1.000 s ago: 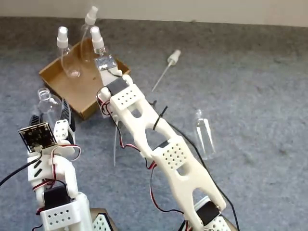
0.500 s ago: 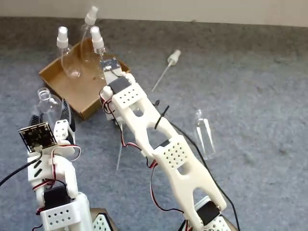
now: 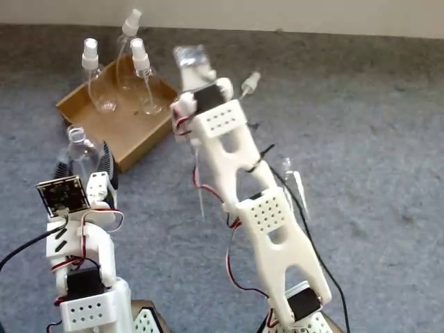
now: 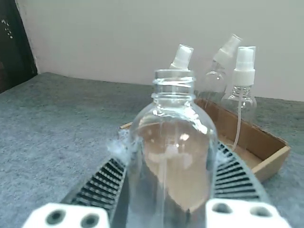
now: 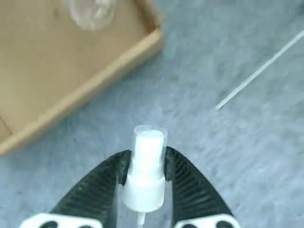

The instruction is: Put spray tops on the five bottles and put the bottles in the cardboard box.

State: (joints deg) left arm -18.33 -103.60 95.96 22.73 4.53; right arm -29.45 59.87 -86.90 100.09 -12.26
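**Surface.** Grey carpet (image 3: 374, 125) is covering the table, and a pale wall is running along the 12 o'clock edge.

**High view.**
- The cardboard box (image 3: 118, 128) is sitting at 10 o'clock.
- Three bottles are standing inside it with their tops on: first capped bottle (image 3: 92, 83), second capped bottle (image 3: 127, 55), third capped bottle (image 3: 143, 80).
- The left gripper (image 3: 84, 161) is sitting at 8 o'clock, just outside the box's near wall. It is clamping the open bottle (image 3: 78, 144) upright.
- The right arm (image 3: 229, 139) is stretching from 5 o'clock up toward 12 o'clock. A thin dip tube (image 3: 200, 198) is hanging beneath it.
- The loose spray top (image 3: 251, 81) is lying at 1 o'clock, close beside that arm's wrist.
- The lying bottle (image 3: 297, 187) is resting near centre toward 4 o'clock, uncapped and partly hidden by the arm.

**Left wrist view.**
- The ribbed fingers (image 4: 102, 183) are pressing on both sides of the open bottle (image 4: 171, 156), whose neck is standing bare.
- Behind it the box (image 4: 259, 142) is holding the three capped bottles.

**Right wrist view.**
- The right gripper (image 5: 147, 159) is closing narrowly on the held spray top (image 5: 145, 175), nozzle end pointing away from the camera.
- It is hanging over carpet, just outside a corner of the box (image 5: 57, 66).
- A clear bottle base is showing inside the box.
- The loose top's tube (image 5: 259, 71) is lying on the carpet well apart.
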